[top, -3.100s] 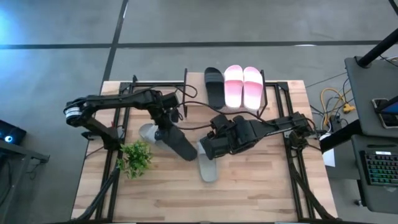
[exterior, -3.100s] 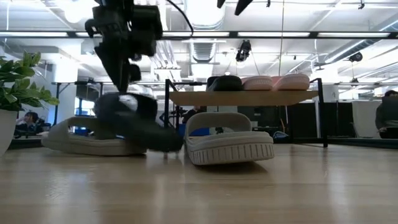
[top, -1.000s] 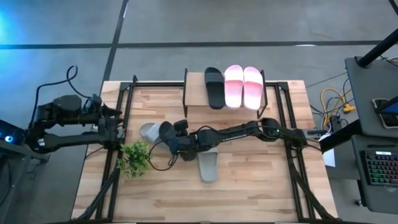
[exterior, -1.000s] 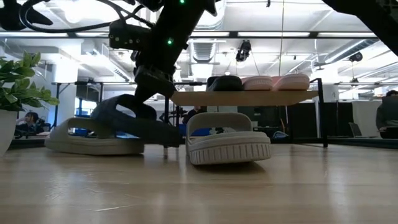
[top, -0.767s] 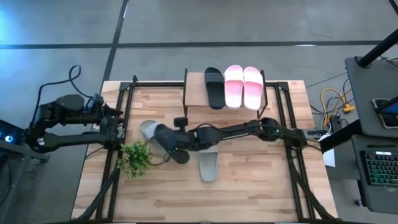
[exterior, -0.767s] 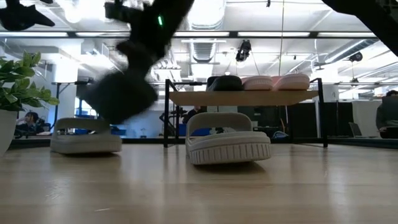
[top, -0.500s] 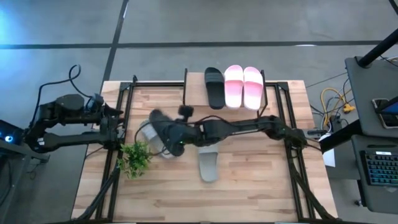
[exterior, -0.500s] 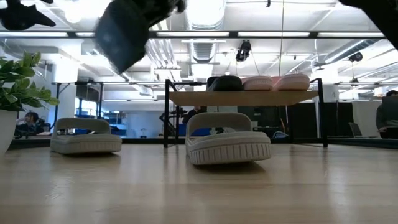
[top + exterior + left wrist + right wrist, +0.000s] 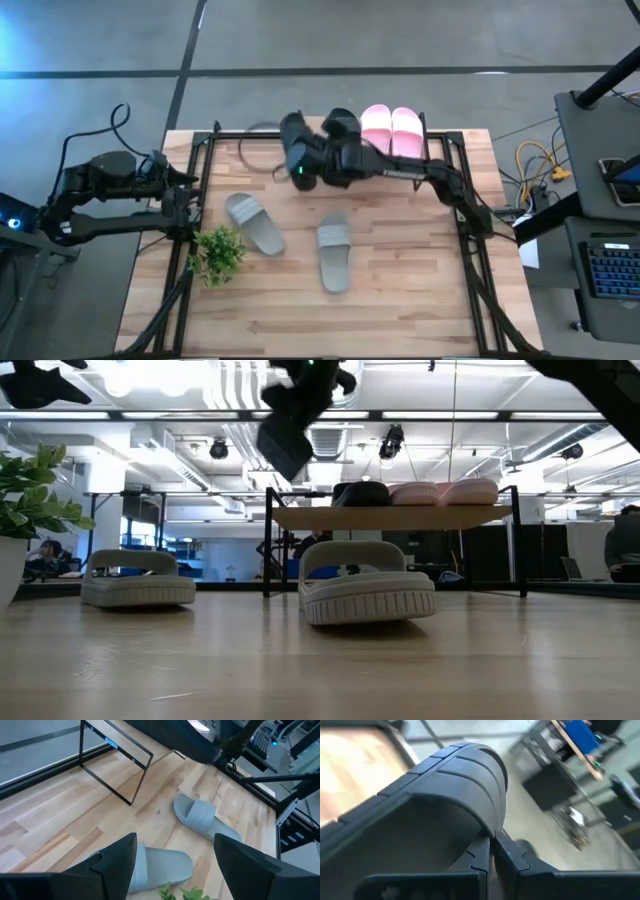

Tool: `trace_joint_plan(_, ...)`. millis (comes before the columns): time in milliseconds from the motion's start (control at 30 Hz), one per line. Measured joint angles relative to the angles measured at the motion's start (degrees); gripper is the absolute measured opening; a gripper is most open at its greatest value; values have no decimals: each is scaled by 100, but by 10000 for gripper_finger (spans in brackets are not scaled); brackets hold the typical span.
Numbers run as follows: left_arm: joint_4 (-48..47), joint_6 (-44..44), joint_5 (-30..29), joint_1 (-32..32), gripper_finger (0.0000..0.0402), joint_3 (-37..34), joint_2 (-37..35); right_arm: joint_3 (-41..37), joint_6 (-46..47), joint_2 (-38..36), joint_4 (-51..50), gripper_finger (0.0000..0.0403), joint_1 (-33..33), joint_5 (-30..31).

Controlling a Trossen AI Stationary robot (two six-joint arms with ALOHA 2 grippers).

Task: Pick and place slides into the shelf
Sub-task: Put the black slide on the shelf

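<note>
We now carry the black slide (image 9: 293,147), lifted off the table, with our right gripper (image 9: 491,851) clamped on its strap (shelf (image 9: 312,165) just beside); left gripper (image 9: 175,865) waits wide, empty

One black slide (image 9: 296,148) hangs lifted beside the shelf (image 9: 300,136), which carries a black slide (image 9: 343,132) and a pink pair (image 9: 392,133); two grey slides (image 9: 253,222) lie apart on the surface.

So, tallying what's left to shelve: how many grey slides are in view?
2. One grey slide lies on the table left of centre, near the plant; the other grey slide lies near the table's middle. Both are off the shelf. None seems hidden.
</note>
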Motion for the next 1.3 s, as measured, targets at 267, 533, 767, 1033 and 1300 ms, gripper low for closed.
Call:
trace_joint_plan(267,-21,2,8,0,250,0,-4,0,-482,31,-266,9,-592,204)
trace_joint_plan(533,-20,4,2,0,250,-2,-7,-211,-590,92,-360,9,-702,-34)
trace_joint_plan(767,-15,4,2,0,250,-2,-7,-632,-600,157,-301,9,-782,-143)
trace_joint_plan(1033,-13,4,2,0,250,-2,-7,-671,-260,168,-343,9,-859,215)
trace_joint_plan(1300,2,4,2,0,250,-4,-7,-682,-280,168,-335,9,-920,211)
